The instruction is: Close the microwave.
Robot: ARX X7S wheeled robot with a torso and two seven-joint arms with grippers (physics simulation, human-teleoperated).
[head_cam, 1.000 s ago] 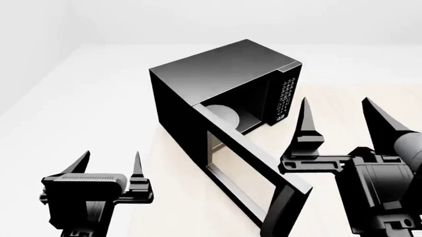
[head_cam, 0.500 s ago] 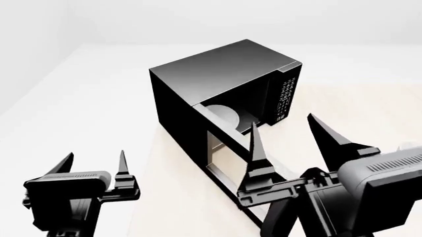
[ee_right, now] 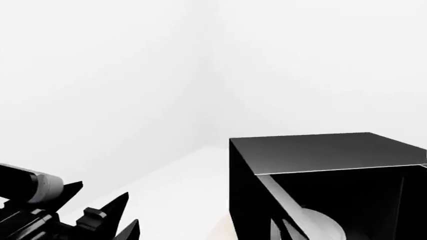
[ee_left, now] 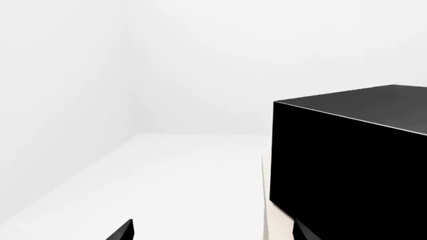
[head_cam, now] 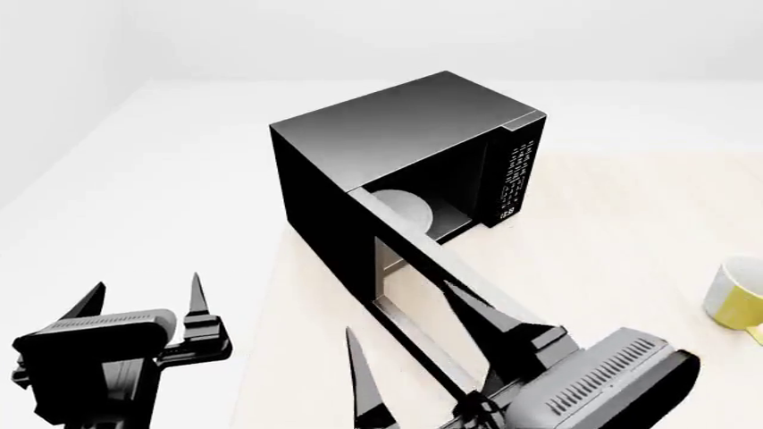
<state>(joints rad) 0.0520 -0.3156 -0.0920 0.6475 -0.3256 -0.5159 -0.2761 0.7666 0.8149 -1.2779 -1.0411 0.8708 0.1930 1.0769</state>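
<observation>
Microwave (head_cam: pixel 406 152) door (head_cam: pixel 441 304) swung open, right end effector (head_cam: pixel 417 357) spread beside it – left end effector (head_cam: pixel 141 302) released, apart

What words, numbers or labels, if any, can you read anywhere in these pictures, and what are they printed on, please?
None can be read.
Keypad panel on the microwave: rows of small white markings, too small and blurred to read in the head view.
Yellow mug: no text visible.
Both wrist views: only plain black microwave sides, no lettering.
</observation>
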